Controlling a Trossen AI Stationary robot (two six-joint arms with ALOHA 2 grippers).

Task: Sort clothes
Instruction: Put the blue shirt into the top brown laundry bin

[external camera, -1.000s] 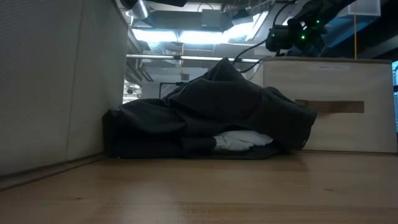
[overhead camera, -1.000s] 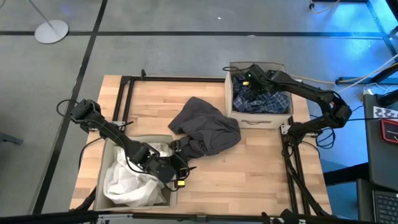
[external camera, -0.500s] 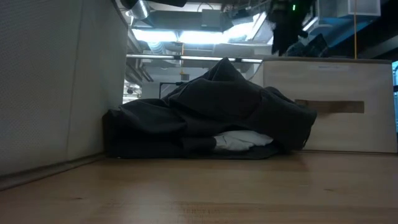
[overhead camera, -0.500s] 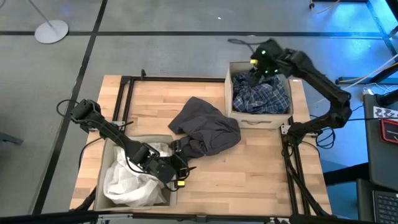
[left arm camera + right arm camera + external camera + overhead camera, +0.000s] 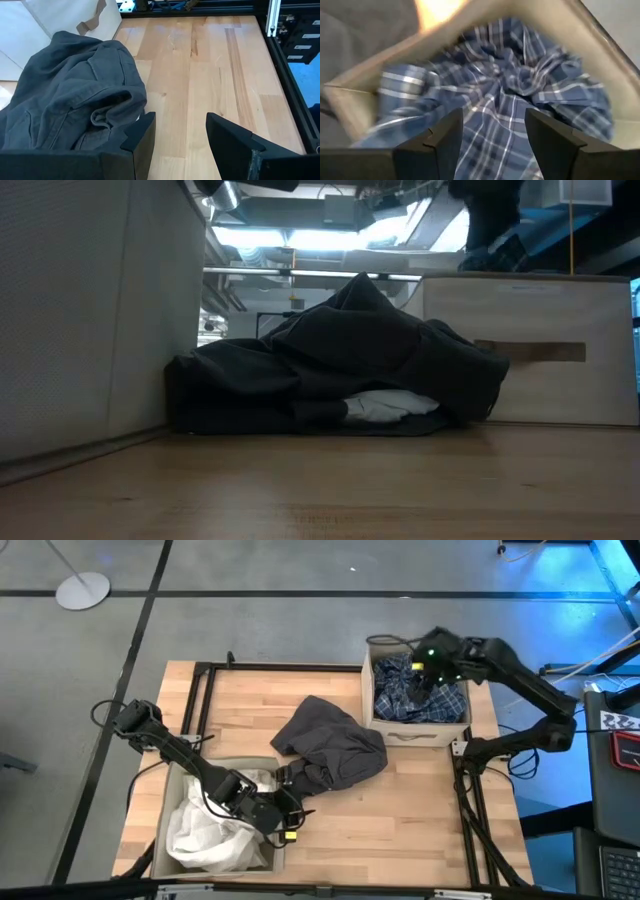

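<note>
Right gripper empty, jaws apart above plaid shirt in bin; left gripper parted, empty, beside dark grey garment.

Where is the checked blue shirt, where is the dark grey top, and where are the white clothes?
plaid shirt [image 5: 495,115]: right wrist view, middle of its crumpled folds in the bin.
dark grey garment [image 5: 330,745]: high view, centre of the heap on the table.
white clothes [image 5: 205,830]: high view, the bunched part in the near bin.

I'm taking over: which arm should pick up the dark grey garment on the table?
Left. The left gripper is open beside the crumpled dark grey garment, near the beige fabric bin of white clothes. The right gripper, open, hangs over the blue-white plaid shirt, farther off.
</note>
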